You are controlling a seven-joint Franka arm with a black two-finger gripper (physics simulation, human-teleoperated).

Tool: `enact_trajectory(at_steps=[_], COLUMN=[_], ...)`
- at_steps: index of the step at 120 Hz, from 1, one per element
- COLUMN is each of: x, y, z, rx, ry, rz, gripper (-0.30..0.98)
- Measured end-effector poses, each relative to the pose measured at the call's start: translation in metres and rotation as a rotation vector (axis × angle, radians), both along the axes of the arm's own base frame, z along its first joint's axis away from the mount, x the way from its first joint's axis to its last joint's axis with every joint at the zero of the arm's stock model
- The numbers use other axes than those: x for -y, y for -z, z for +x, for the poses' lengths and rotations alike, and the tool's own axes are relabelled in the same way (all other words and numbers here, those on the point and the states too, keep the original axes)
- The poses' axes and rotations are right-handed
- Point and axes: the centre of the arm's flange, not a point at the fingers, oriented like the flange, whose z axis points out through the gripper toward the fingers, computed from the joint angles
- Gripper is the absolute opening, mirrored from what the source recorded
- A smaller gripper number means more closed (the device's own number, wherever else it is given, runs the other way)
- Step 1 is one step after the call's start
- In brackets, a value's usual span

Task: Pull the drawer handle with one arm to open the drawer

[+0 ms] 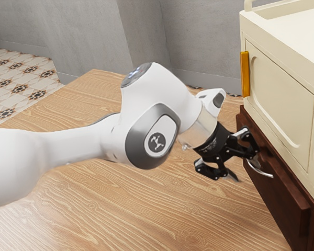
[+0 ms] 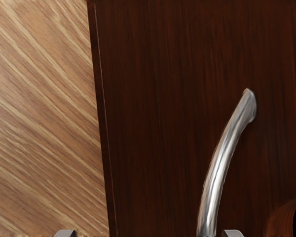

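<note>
Gripper (image 1: 246, 168), fingers spread about the handle (image 2: 216, 173), presumably to admit it before clasping; the handle lies inward from the drawer front's (image 2: 153, 98) edge beside the table (image 2: 39, 123)

The wrist view's lower edge cuts off the silver handle (image 2: 217, 173). The exterior view's right edge crops the cream cabinet (image 1: 285, 107) and the brown drawer unit (image 1: 285, 193) under it; its left edge crops the arm (image 1: 78, 147).

We see a cream cabinet (image 1: 285, 104) with a yellow strip (image 1: 245, 74). Beyond our wooden counter (image 1: 146, 209) lie patterned tiles (image 1: 21, 86) and grey walls (image 1: 83, 31).
</note>
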Motion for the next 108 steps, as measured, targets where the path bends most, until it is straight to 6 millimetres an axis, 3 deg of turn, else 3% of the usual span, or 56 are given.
enact_trajectory(at_steps=[61, 108], x=[-0.031, -0.039], y=[-0.011, -0.02], z=[-0.031, -0.049], rx=[-0.08, -0.183], ry=[-0.034, -0.036], rz=[0.006, 0.007], gripper=[0.35, 0.35])
